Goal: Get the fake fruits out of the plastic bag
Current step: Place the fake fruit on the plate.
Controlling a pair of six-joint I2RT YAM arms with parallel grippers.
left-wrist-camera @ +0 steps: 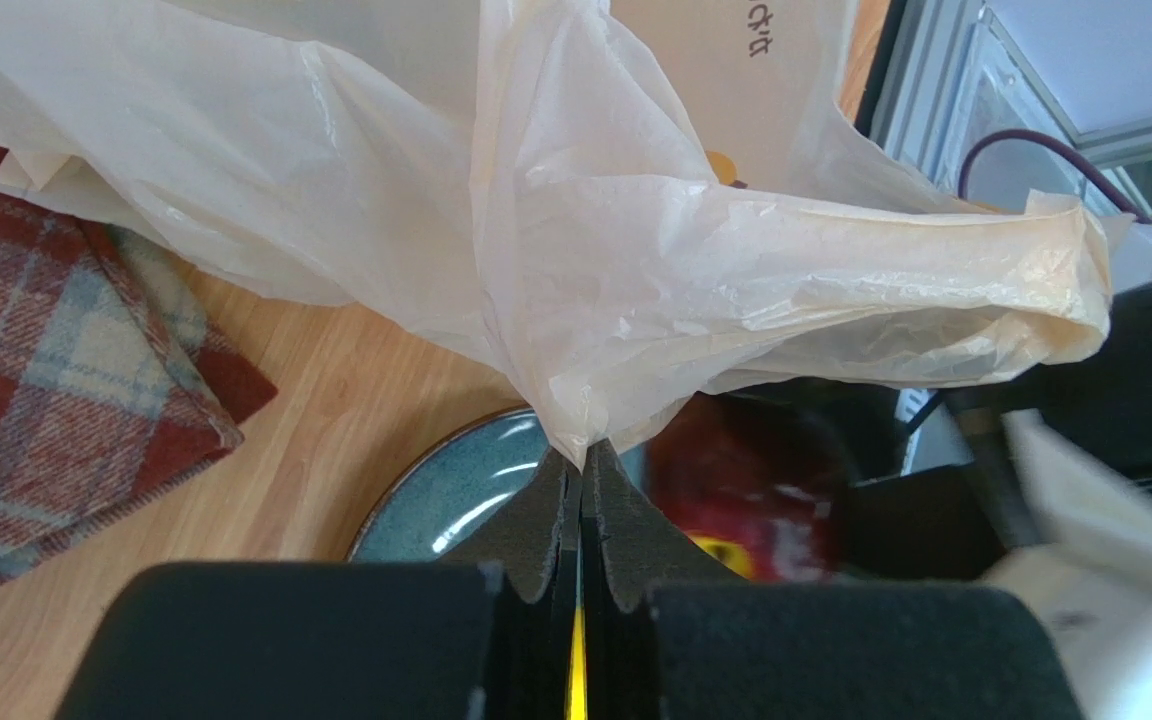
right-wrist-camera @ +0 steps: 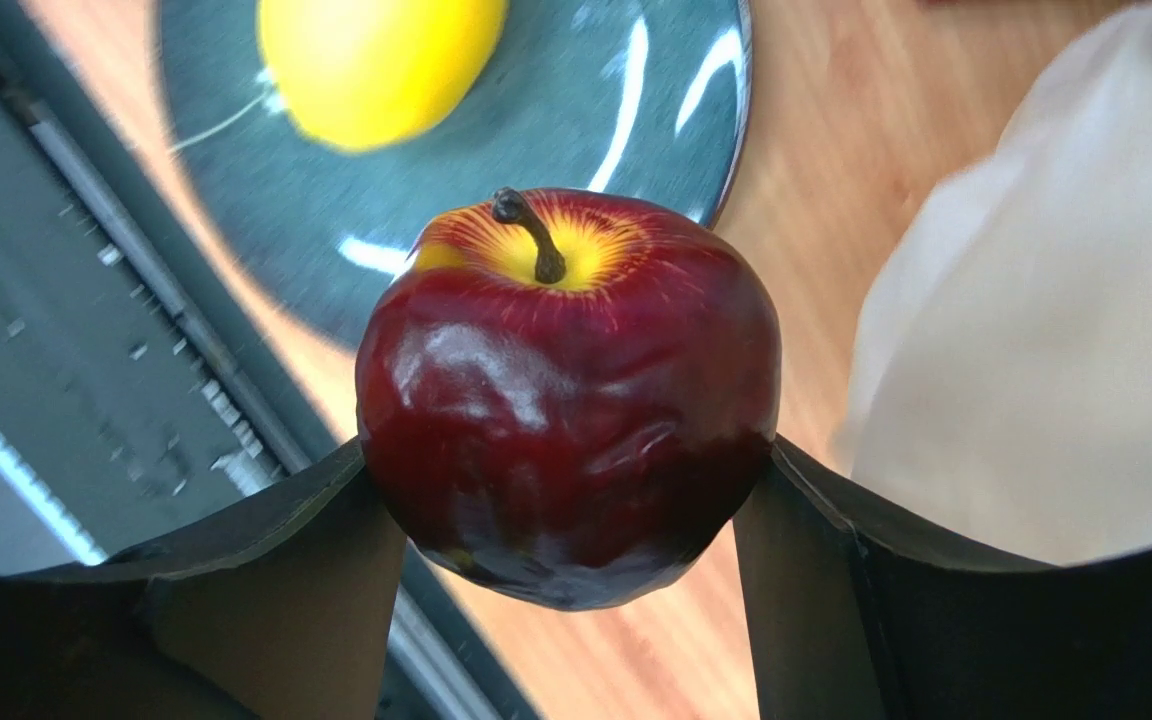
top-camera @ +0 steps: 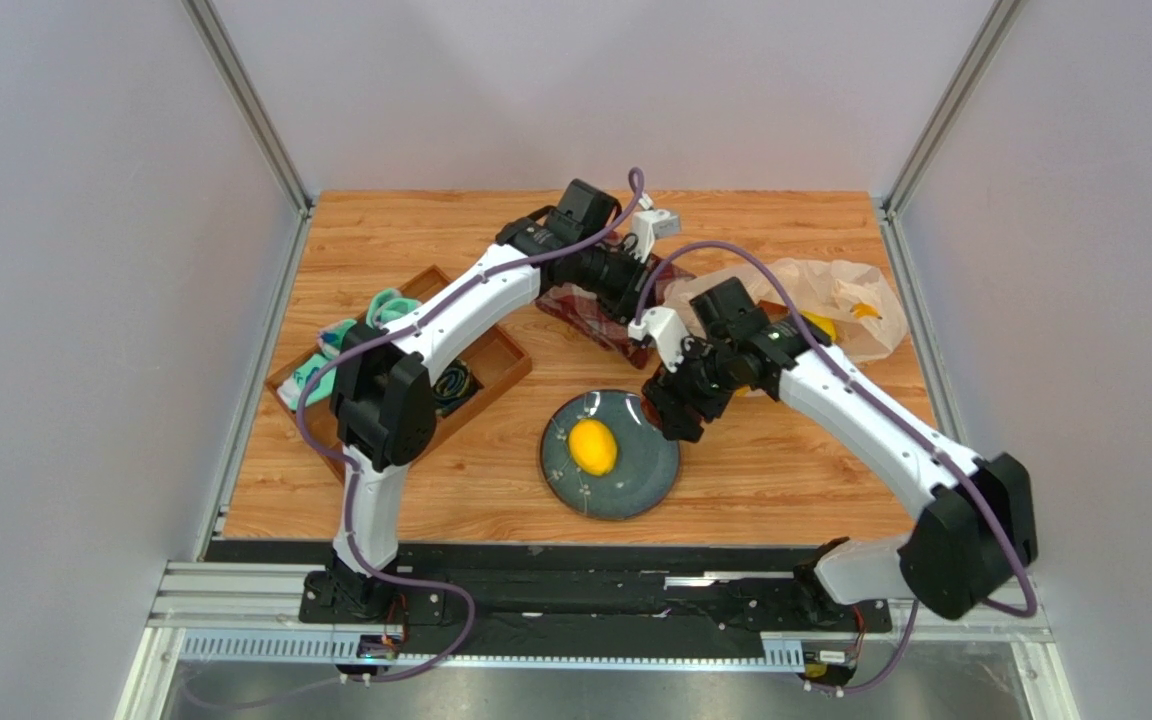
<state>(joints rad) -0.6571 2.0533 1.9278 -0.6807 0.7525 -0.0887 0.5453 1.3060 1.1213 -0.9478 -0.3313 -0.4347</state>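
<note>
The beige plastic bag (top-camera: 823, 300) lies at the back right of the table, with yellow and orange fruit showing through it. My left gripper (left-wrist-camera: 582, 468) is shut on a gathered fold of the bag (left-wrist-camera: 597, 255) and holds it up. My right gripper (right-wrist-camera: 567, 495) is shut on a dark red apple (right-wrist-camera: 567, 390) with a yellow top and a stem, held above the right rim of the blue plate (right-wrist-camera: 597, 105). In the top view the right gripper (top-camera: 675, 408) hangs at the plate's right edge (top-camera: 642, 488). A yellow lemon (top-camera: 593, 446) lies on the plate and also shows in the right wrist view (right-wrist-camera: 372, 60).
A red plaid cloth (left-wrist-camera: 56, 330) lies behind the plate, under the left arm. A wooden tray (top-camera: 492, 360) with coiled black and teal items stands at the left. The metal rail (top-camera: 597, 600) runs along the near table edge.
</note>
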